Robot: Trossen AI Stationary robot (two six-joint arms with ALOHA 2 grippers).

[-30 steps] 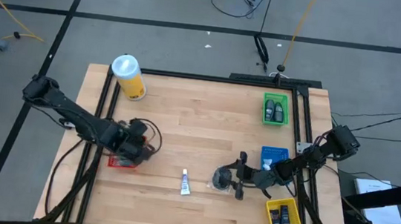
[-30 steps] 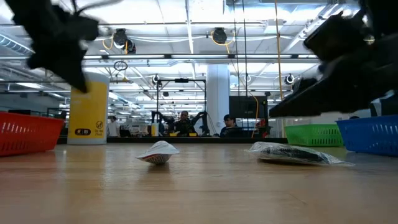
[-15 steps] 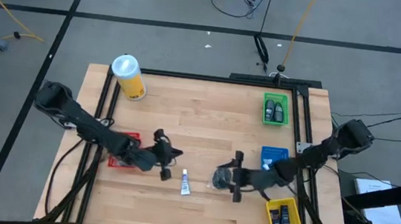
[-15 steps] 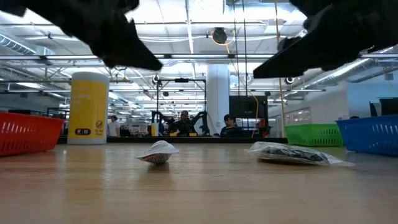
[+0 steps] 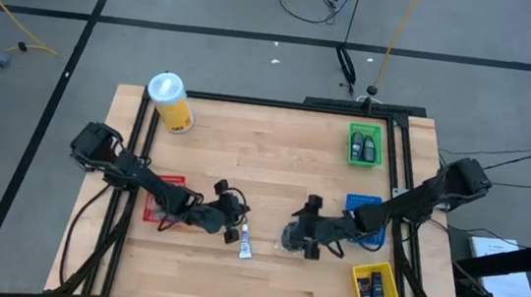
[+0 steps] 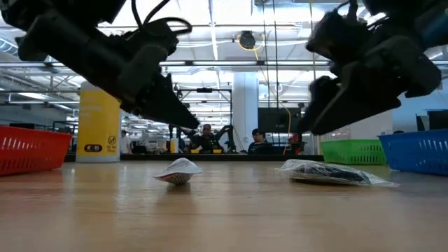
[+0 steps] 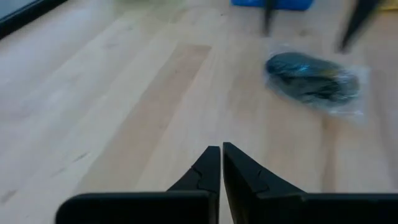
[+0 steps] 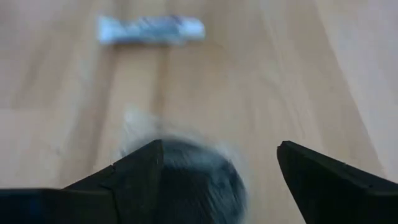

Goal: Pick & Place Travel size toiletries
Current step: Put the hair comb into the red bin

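A thin white-blue tube (image 5: 246, 242) lies flat on the wooden table, and it shows end-on in the low view (image 6: 177, 171). To its right a round dark packet in clear wrap (image 5: 292, 238) lies flat as well (image 6: 332, 173). My left gripper (image 5: 234, 220) hangs shut and empty just left of the tube, slanting down, with nothing between its fingers (image 7: 221, 155). My right gripper (image 5: 308, 228) stands open above the packet (image 8: 193, 177), one finger on either side, clear of it.
A red bin (image 5: 163, 197) sits under my left arm. A blue bin (image 5: 363, 210), a green bin (image 5: 365, 144) and a yellow bin (image 5: 376, 291) line the right side. A yellow canister (image 5: 170, 101) stands at the far left corner. Bare wood lies between the far bins.
My left gripper has swung from over the red bin toward the table's right edge and down, turning as it went, and now hangs beside the tube, still shut. My right gripper has risen a little over the packet. The tube and the packet have stayed where they were.
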